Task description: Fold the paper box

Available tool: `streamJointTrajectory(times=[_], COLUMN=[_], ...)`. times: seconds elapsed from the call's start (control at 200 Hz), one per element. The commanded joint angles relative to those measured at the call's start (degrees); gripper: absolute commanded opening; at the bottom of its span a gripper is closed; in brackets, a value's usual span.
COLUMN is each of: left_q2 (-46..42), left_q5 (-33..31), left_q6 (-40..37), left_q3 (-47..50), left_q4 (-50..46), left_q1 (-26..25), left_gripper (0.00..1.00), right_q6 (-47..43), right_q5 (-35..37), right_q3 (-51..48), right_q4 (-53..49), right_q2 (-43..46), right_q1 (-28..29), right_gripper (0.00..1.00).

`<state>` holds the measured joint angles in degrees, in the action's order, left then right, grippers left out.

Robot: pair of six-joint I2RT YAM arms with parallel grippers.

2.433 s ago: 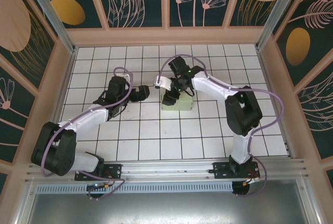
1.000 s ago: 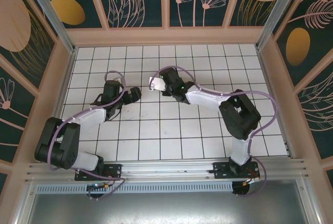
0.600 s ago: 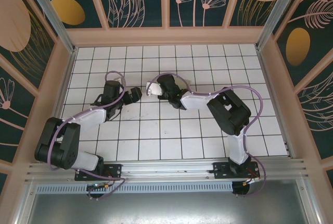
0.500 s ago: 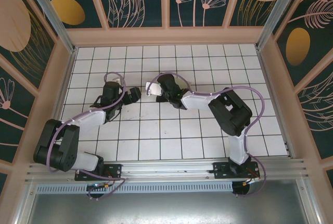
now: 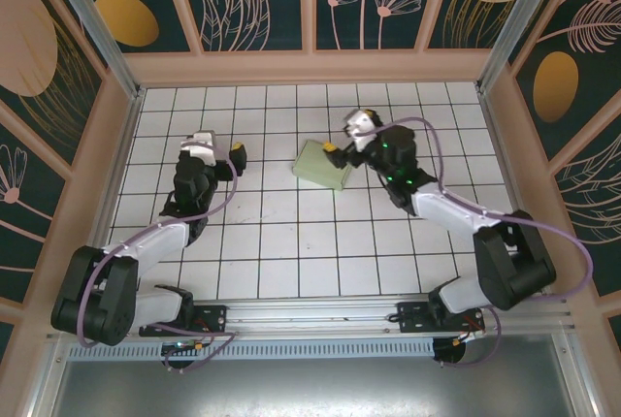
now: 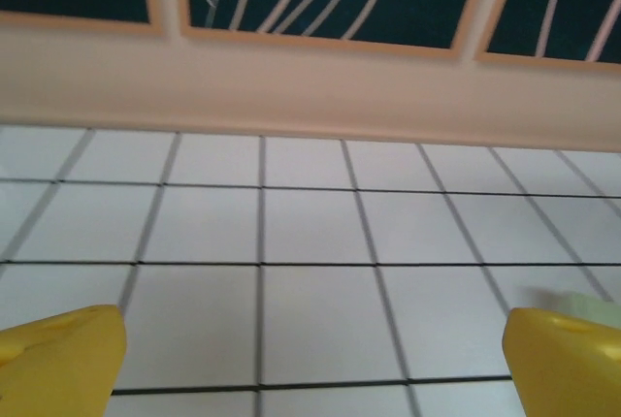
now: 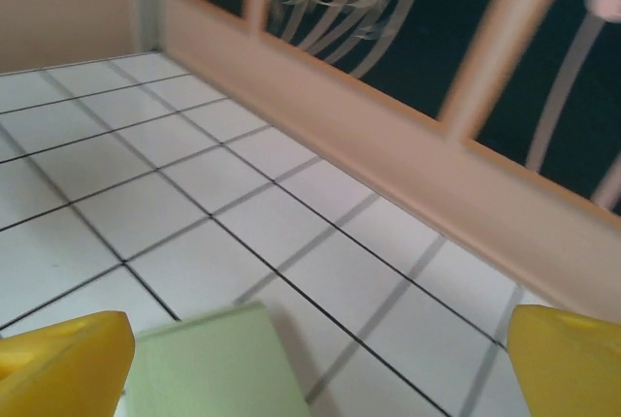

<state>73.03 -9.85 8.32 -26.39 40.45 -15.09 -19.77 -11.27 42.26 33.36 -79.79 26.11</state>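
Observation:
The paper box (image 5: 321, 164) is a pale mint-green flat square lying on the white tiles near the middle, tilted a little against the grid. My right gripper (image 5: 346, 134) hovers at its far right corner, jaws wide open. In the right wrist view the paper box (image 7: 209, 368) lies low between the yellow fingertips (image 7: 63, 359), close to the left one, and my right gripper (image 7: 315, 364) grips nothing. My left gripper (image 5: 221, 145) stands open over bare tiles, a few tiles left of the box. In the left wrist view my left gripper (image 6: 310, 368) has only floor between its yellow fingertips (image 6: 563, 359).
Wooden walls close the tiled floor (image 5: 291, 242) on three sides, with the back wall (image 5: 310, 66) a few tiles behind the box. An aluminium rail (image 5: 310, 315) carries both arm bases at the near edge. The back wall's base (image 6: 310, 97) runs across ahead of the left gripper.
The right gripper has opened and swung back to the right, uncovering the box on the tiles. The left gripper has drawn slightly left and towards the back, still open.

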Motion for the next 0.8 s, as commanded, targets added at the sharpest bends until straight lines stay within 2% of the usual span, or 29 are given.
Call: streamJointTrajectory(times=[0.0, 0.15, 0.22, 0.355, 0.47, 0.596, 0.656, 0.796], left_q2=[1.13, 3.7, 5.74, 10.47, 14.59, 14.01, 14.11, 14.09], left_q5=[-5.18, -6.31, -4.39, 0.09, 2.39, 1.27, -0.04, 0.0], left_q6=[-8.34, -11.4, -8.85, -6.36, -4.34, -4.09, -3.79, -3.83], left_q3=[2.8, 7.8, 8.88, 10.67, 13.17, 12.68, 12.98, 13.03], left_q4=[7.57, 16.12, 19.4, 25.89, 34.28, 31.91, 32.86, 32.89], left_q1=[2.47, 6.12, 8.54, 11.99, 14.07, 14.19, 14.11, 14.17], left_gripper=[0.99, 0.99, 0.99, 0.99, 0.99, 0.99, 0.99, 0.99], right_q6=[10.69, 12.78, 14.4, 18.22, 19.73, 20.44, 20.74, 21.97], right_q5=[3.51, 13.26, 15.64, 12.41, 5.45, 2.86, 3.23, 3.71], right_q3=[-7.81, -17.31, -21.28, -28.75, -32.55, -33.44, -31.93, -30.96], right_q4=[8.26, 10.92, 13.34, 26.02, 39.37, 50.67, 44.22, 44.33], right_q2=[4.99, 9.72, 10.31, 5.89, -0.87, -10.17, -8.38, -9.51], right_q1=[-5.41, -13.22, -16.82, -24.58, -28.37, -29.78, -30.09, -30.74], right_gripper=[0.99, 0.99, 0.99, 0.99, 0.99, 0.99, 0.99, 0.99])
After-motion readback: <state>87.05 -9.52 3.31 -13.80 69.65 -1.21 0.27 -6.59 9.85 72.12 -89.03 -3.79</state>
